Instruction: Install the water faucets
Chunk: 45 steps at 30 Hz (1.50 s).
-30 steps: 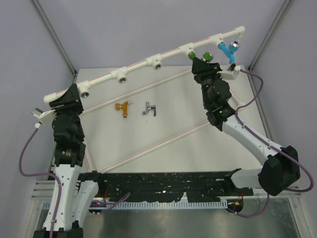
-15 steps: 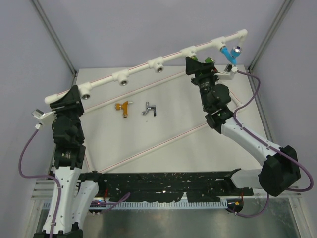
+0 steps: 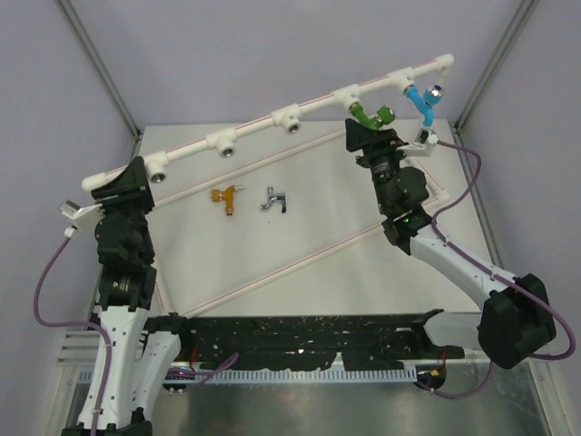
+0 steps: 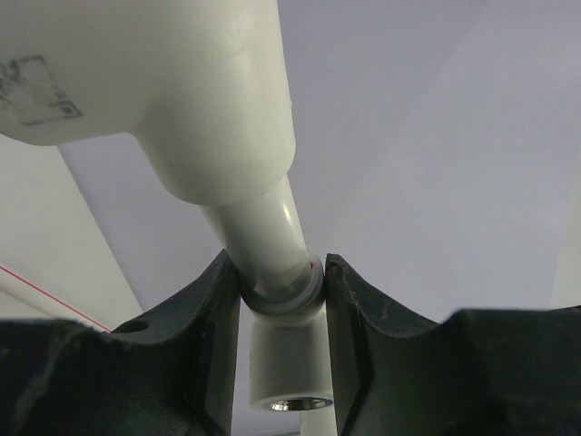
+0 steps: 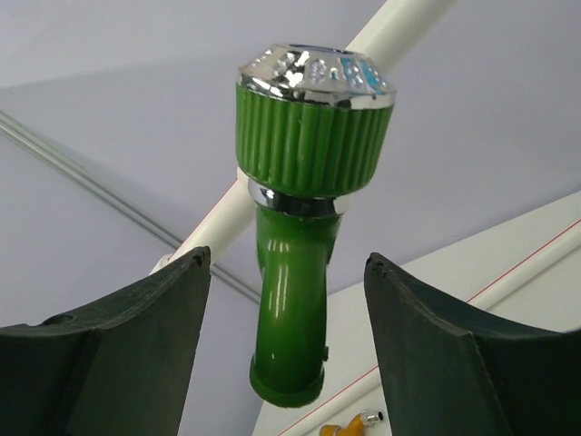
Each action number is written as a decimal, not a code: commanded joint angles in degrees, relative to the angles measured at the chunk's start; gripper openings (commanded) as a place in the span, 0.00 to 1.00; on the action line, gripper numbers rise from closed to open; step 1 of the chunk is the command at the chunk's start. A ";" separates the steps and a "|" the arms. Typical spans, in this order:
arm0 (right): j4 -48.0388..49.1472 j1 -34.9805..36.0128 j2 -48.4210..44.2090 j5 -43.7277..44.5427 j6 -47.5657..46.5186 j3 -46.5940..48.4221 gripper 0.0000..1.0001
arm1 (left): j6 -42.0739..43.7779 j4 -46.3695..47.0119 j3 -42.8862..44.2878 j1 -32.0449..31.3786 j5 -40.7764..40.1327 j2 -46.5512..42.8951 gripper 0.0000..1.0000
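Observation:
A white pipe frame point(image 3: 254, 127) runs across the back, raised above the table. My left gripper point(image 3: 136, 177) is shut on its left end point(image 4: 272, 272), beside a round socket point(image 4: 289, 400). A green faucet point(image 3: 372, 116) and a blue faucet point(image 3: 422, 95) sit in the frame's right sockets. My right gripper point(image 3: 372, 136) is open just below the green faucet point(image 5: 295, 291), which hangs between the spread fingers without touching them. An orange-gold faucet point(image 3: 227, 197) and a silver faucet point(image 3: 274, 200) lie loose on the table.
Two open sockets point(image 3: 223, 143) point(image 3: 289, 120) sit mid-frame. Thin white rods point(image 3: 272, 263) lie diagonally on the white table point(image 3: 327, 272). A black cable chain point(image 3: 300, 341) runs along the near edge.
My right gripper has opened and let go of the green faucet, then drawn back slightly. The green faucet stays in the frame. The left arm has not moved.

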 commanded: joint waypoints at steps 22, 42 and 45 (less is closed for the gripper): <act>2.29 -5.29 -5.81 -8.69 -10.30 0.38 0.66 | 0.86 -0.56 0.31 -1.03 4.28 -0.46 0.00; -9.76 -5.29 -4.75 -6.76 0.16 5.47 0.08 | 0.77 -0.30 0.66 -1.03 4.90 -0.28 0.00; -13.01 -5.03 -4.58 -6.15 6.46 7.32 0.05 | 0.68 -0.30 0.66 -1.03 4.98 -0.20 0.00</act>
